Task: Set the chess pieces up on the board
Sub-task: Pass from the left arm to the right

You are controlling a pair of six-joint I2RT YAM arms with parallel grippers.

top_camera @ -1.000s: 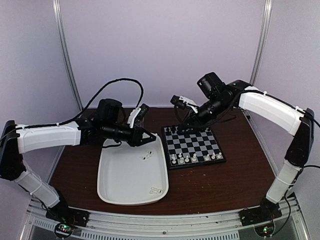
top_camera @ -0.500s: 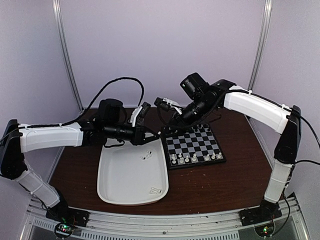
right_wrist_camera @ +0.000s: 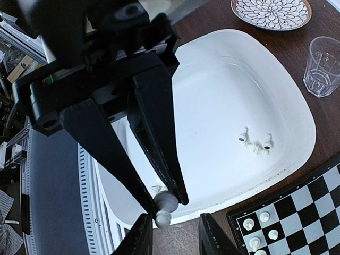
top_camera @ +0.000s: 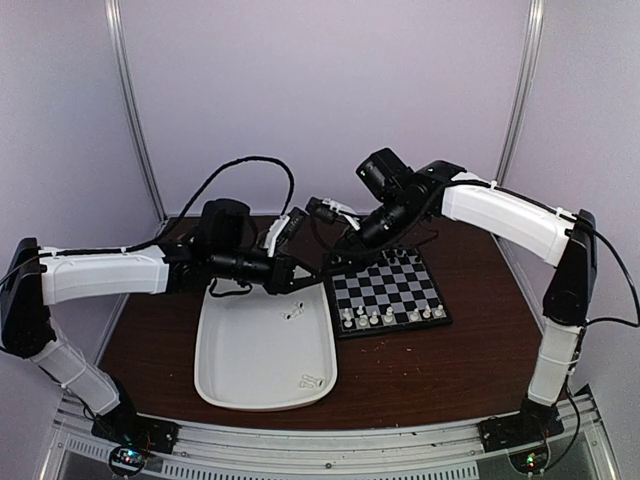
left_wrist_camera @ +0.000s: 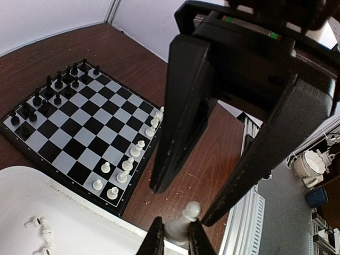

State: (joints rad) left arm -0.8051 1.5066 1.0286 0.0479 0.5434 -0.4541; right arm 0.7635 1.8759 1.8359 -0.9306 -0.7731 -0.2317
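Note:
My left gripper (left_wrist_camera: 178, 241) is shut on the base of a white chess piece (left_wrist_camera: 183, 220), held over the tray's rim beside the board (top_camera: 390, 290). My right gripper (right_wrist_camera: 175, 234) stands open, one jaw on each side of that piece's round head (right_wrist_camera: 162, 217). Its left jaw is close to the head and its right jaw stands well clear. In the top view the two grippers meet at the board's far left corner (top_camera: 330, 262). White chess pieces (top_camera: 390, 316) fill part of the board's near rows. A few more (top_camera: 294, 312) lie in the tray.
A white oblong tray (top_camera: 215, 390) lies left of the board, with loose chessmen (top_camera: 310, 380) near its front right. Black chessmen (top_camera: 380, 260) stand on the board's far rows. A patterned plate (right_wrist_camera: 271, 10) and a glass tumbler (right_wrist_camera: 321, 66) stand beyond the tray.
My right arm has swung left from over the board to the left gripper, and its jaws have narrowed around the held piece. The left gripper has edged right with the piece.

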